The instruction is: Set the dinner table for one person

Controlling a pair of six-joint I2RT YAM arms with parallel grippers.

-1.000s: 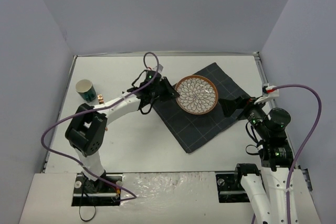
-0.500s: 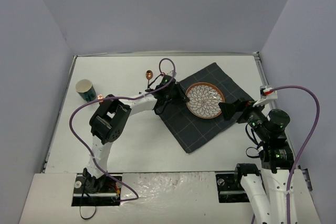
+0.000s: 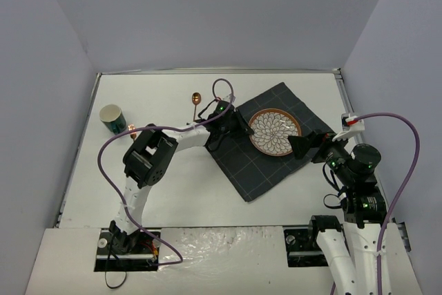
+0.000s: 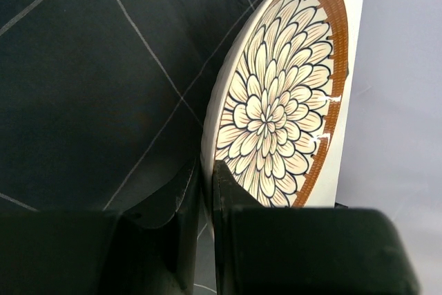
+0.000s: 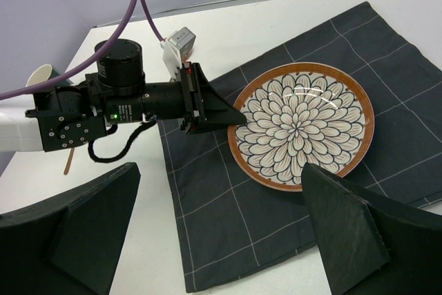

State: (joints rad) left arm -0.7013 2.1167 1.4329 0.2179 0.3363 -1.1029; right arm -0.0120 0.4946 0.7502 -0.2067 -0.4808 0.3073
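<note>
— Where is the white surface (image 3: 179,191)?
— It fills the floor of the grey-walled enclosure, from the back wall down to the arm bases. Everything else rests on it.

— What lies on it?
— Right of centre there is a dark grey cloth (image 3: 255,170) with thin grid lines, turned like a diamond. On the cloth's upper half sits a round plate (image 3: 275,131) with a brown rim and a petal pattern.

— And the left jaws?
— They are pinching the plate's rim on its left side. In the left wrist view the plate (image 4: 283,101) has its edge wedged between them, with the cloth (image 4: 83,88) behind. The plate lies flat.

— The right jaws?
— Spread wide apart. In the right wrist view they stand at the two lower corners of the frame, with the plate (image 5: 300,126) above and between them. From the top view they sit just beside the plate's lower right edge, over the cloth.

— Anything else?
— A green mug (image 3: 111,118) stands upright at the left edge of the surface, well apart from the cloth. A copper spoon (image 3: 195,100) lies upper centre, just above the left arm (image 3: 173,136).
</note>
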